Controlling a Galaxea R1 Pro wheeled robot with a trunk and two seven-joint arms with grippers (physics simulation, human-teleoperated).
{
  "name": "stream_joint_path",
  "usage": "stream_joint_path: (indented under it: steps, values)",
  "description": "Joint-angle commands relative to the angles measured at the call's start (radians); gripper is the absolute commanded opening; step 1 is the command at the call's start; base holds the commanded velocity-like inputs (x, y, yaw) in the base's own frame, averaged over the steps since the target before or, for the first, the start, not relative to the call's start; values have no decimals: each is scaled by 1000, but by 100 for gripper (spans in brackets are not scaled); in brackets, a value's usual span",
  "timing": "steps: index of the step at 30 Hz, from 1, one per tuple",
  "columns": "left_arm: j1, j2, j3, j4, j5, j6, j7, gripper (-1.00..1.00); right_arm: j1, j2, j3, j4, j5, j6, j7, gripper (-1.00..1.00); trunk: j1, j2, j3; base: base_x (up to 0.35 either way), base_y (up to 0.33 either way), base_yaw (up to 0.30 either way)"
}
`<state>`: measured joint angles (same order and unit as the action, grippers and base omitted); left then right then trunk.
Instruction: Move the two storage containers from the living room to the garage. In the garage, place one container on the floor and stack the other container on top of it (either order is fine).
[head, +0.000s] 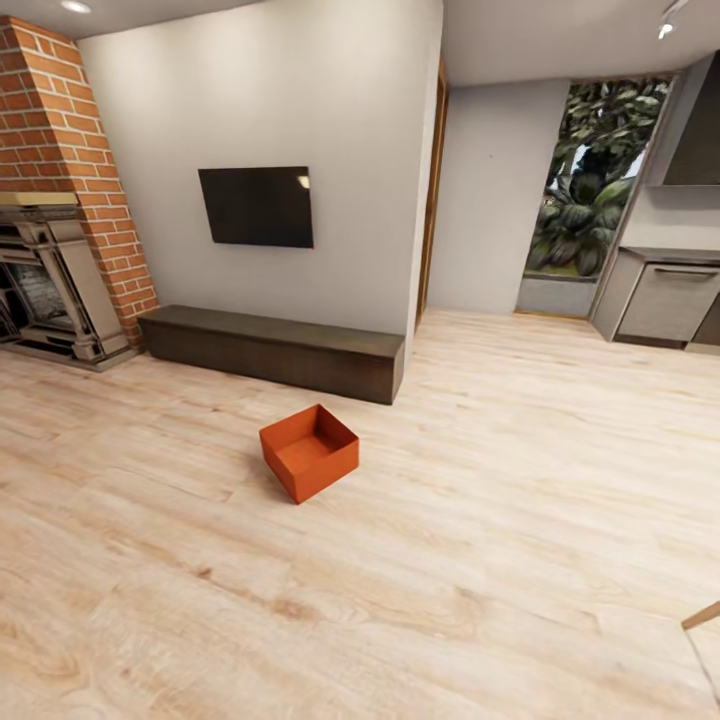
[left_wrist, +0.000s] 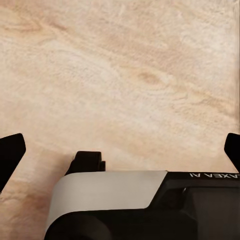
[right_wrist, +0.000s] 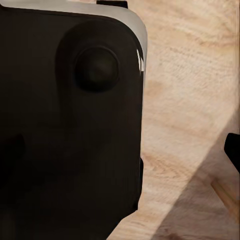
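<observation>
Storage container (head: 309, 452): one orange-red open-topped bin, on light wood plank floor (head: 500, 520) of living room, mid-frame in head view, upright, empty inside as far as visible. Second bin: not located.

Fingers, L gripper (left_wrist: 120, 150): two dark fingertips (left_wrist: 11, 152) at opp. edges of left wrist view, set wide apart, nothing between them but bare plank floor. Holds nothing.

Fingers, R gripper: one dark tip (right_wrist: 233, 150) at edge of right wrist view; other tip not made out, robot's own black housing (right_wrist: 70, 125) in the way. Spread: cannot tell. No bin seen in grasp.

Relation to bin: well apart from both grippers. Lies ahead of robot, slightly to its left of centre, so L arm judged nearer side; margin small. Sits corner-on to robot, walls diagonal to line of approach; looks near square from here, long axis not clear. Base must close distance before any reach; approx. square-up to a wall likely needed for a clean grip.

Surroundings: low dark-brown cabinet (head: 275, 350) just beyond bin, against wall; black TV (head: 257, 206) above; brick fireplace (head: 60, 200) far left; doorway (head: 432, 200) right of TV wall; window w/ foliage (head: 590, 180) and grey kitchen units (head: 665, 295) far right.

Task status (est.): early, bin not yet picked up.
</observation>
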<state>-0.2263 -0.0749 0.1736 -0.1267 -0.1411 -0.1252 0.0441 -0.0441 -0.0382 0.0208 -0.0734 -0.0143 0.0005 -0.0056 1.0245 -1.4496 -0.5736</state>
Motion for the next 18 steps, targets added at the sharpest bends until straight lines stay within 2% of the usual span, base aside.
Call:
stream_joint_path:
  steps: [1, 18]
  values:
    - [-1, 0, 7, 1, -11, -4, 3, 100, 0, 0, 2, 0, -1, 0, -1, 100, 1, 0, -1, 333, -98, 0]
    - [0, 0, 9, 1, -9, -3, 3, 100, 0, 0, 2, 0, -2, 1, -1, 100, 1, 0, -1, 333, -90, 0]
